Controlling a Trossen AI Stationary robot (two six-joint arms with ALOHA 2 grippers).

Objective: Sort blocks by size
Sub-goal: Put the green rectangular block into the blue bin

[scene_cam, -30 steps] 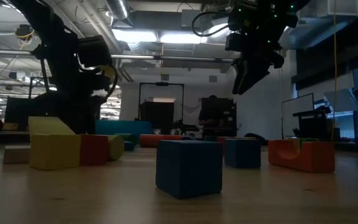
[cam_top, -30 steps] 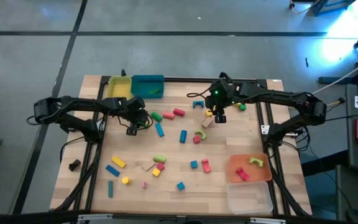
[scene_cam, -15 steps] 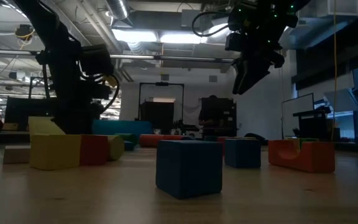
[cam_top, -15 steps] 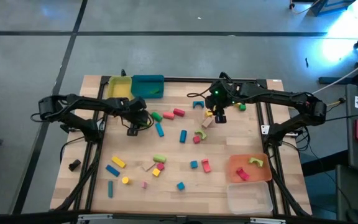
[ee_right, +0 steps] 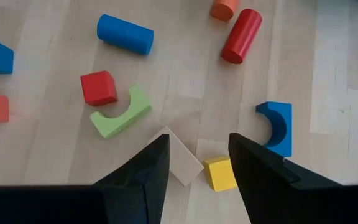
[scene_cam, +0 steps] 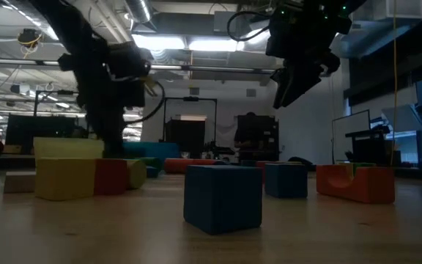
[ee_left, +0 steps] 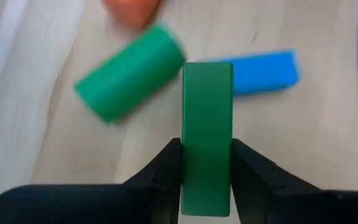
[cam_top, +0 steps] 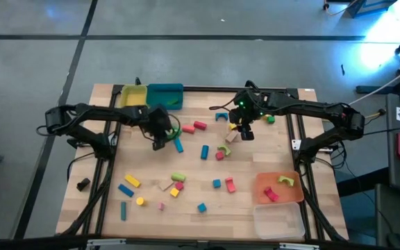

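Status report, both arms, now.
Left gripper clamped on green bar. Right gripper open, hovering above tan block and yellow cube. Nothing blocking.

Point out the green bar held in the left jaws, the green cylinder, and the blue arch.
Green bar (ee_left: 207,124), left wrist view, middle of its face.
Green cylinder (ee_left: 129,73), left wrist view, its side.
Blue arch (ee_right: 277,127), right wrist view, curved body.

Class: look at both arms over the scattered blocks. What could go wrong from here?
The left gripper pinches a green bar only near one end; it might pivot or slip. A green cylinder lies close by and could roll if bumped. The right gripper hangs open above a tan block and yellow cube, risking nudging both.
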